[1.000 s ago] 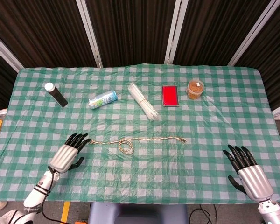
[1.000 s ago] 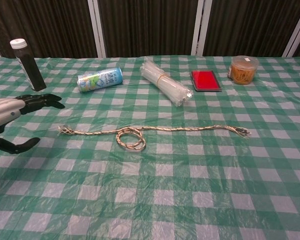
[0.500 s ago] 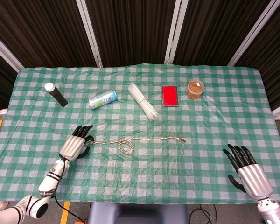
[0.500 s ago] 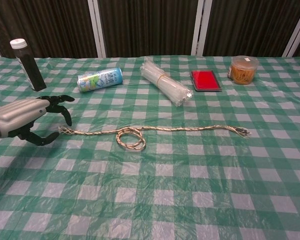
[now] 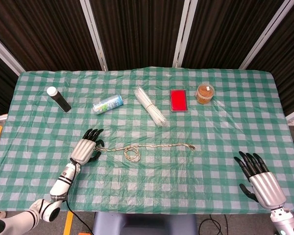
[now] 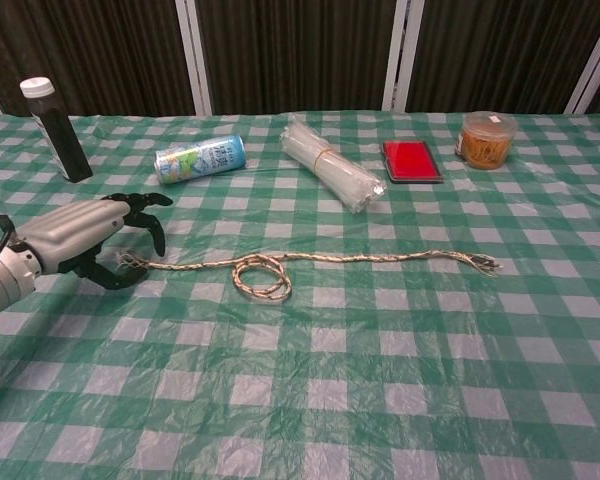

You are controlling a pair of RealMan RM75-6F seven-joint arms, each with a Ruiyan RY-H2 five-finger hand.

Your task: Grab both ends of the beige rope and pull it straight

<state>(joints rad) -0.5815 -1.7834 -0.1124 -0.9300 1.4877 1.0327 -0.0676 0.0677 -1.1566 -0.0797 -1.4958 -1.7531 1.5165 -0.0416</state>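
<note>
Rope (image 6: 310, 262) lies looped; tub (image 6: 485, 138) holds orange rubber bands.

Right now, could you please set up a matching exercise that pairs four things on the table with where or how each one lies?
Things:
1. can
2. rope
3. black bottle
4. red pad

States:
A. standing upright at the far left
B. lying on its side
C. flat, beside the tub of rubber bands
D. stretched across the cloth with a small loop in it, one end at the left hand

Pairs: 1-B, 2-D, 3-A, 4-C
</note>
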